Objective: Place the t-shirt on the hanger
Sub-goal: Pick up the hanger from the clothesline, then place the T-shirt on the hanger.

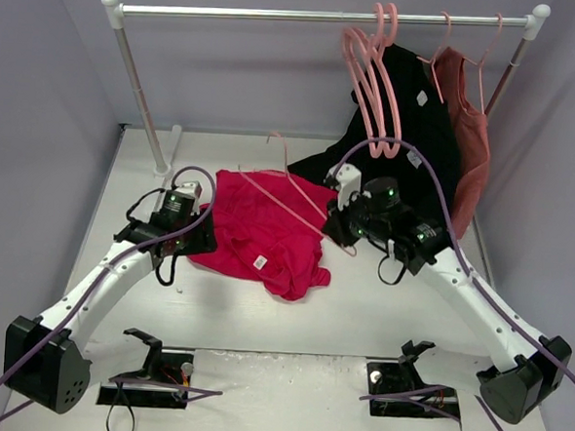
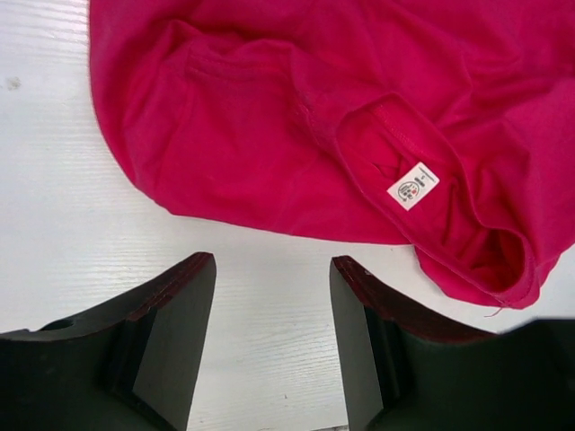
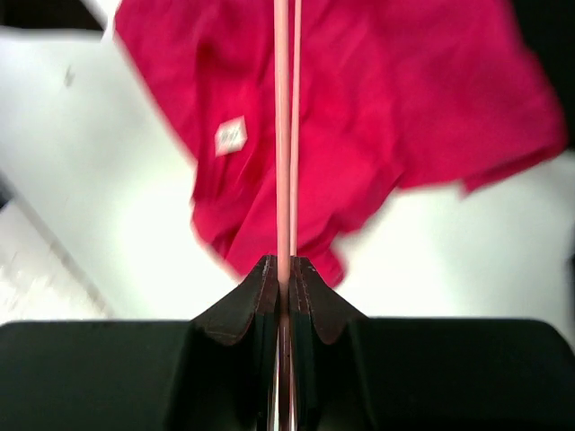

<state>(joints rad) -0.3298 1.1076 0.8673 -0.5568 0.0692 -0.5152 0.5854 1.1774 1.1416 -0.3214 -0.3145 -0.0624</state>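
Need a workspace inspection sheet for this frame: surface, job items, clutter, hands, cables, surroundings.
Surface: white table, with the shirt lying on it.
Job's things: crimson-pink fabric t-shirt crumpled on the table, neck label showing; thin light-pink clothes hanger over it, not yet inside.
Clutter: black shirt, rust-red sleeveless top and spare pink hangers, all hung on the rail.
Hands: left hand open over bare table, just short of the shirt's edge; right hand shut on the hanger.
Cables: purple cables run along both arms; no snag seen.
Surroundings: metal clothes rail at the back; pale lilac walls.
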